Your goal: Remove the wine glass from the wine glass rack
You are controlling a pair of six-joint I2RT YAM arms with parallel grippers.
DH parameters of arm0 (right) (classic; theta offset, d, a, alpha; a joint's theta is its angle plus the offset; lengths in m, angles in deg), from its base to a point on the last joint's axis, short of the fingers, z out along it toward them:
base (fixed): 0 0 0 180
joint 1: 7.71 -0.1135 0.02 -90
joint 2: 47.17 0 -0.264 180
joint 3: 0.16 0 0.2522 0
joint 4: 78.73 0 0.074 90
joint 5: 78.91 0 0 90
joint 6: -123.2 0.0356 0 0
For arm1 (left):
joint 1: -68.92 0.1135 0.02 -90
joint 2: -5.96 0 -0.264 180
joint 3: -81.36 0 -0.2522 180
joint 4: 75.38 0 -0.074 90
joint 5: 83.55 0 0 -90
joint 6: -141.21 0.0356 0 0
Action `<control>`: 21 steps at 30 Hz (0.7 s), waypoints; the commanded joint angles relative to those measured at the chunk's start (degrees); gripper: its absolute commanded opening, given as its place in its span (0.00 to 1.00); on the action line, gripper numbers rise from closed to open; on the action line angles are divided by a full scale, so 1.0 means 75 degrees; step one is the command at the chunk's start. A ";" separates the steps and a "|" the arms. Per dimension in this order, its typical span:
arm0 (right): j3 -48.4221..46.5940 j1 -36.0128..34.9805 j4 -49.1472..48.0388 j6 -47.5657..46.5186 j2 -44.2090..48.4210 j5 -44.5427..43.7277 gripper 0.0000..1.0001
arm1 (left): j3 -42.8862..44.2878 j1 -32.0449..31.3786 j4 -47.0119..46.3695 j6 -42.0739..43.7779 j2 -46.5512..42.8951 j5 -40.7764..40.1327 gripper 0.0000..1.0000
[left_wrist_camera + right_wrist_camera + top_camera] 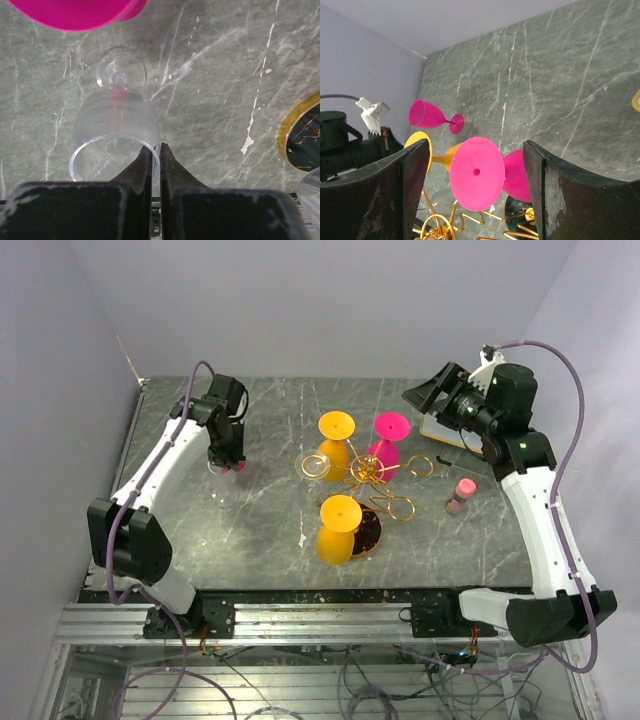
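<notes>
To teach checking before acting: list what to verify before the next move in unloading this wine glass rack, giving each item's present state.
1. The left gripper shut on the clear wine glass rim: ok.
2. That glass resting on the table, safe to release: cannot tell.
3. The loose pink glass apart from it: ok.
4. The right gripper open: ok.
5. The racked pink glass centred between its fingers: ok.
6. The wine glass rack emptied: not ok, several glasses hang on it.

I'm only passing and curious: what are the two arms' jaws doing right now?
Left gripper: jaws closed on the rim of the clear glass.
Right gripper: jaws open, holding nothing.
</notes>
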 commanded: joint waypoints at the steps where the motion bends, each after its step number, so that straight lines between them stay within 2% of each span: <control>1: -0.0099 0.0054 -0.0082 0.0004 -0.0047 0.0403 0.75 | 0.0240 0.0357 -0.0335 0.0300 -0.0001 0.0560 0.07; 8: 0.0006 0.0114 -0.0215 0.0135 -0.0611 0.1123 0.72 | 0.0225 0.0805 -0.0298 0.0390 0.0366 0.0865 0.12; 11: 0.0079 0.0128 -0.0355 0.0206 -0.0773 0.1649 0.68 | 0.0249 0.0902 -0.0272 0.0358 0.0341 0.0760 0.20; 18: 0.0564 0.0119 -0.0358 0.0252 -0.0554 0.1821 0.65 | 0.0449 0.0917 -0.0282 0.0350 0.0121 0.0587 0.39; 21: 0.0772 0.0119 -0.0335 0.0172 -0.0408 0.1810 0.59 | 0.0575 0.0917 -0.0240 0.0357 -0.0040 0.0470 0.48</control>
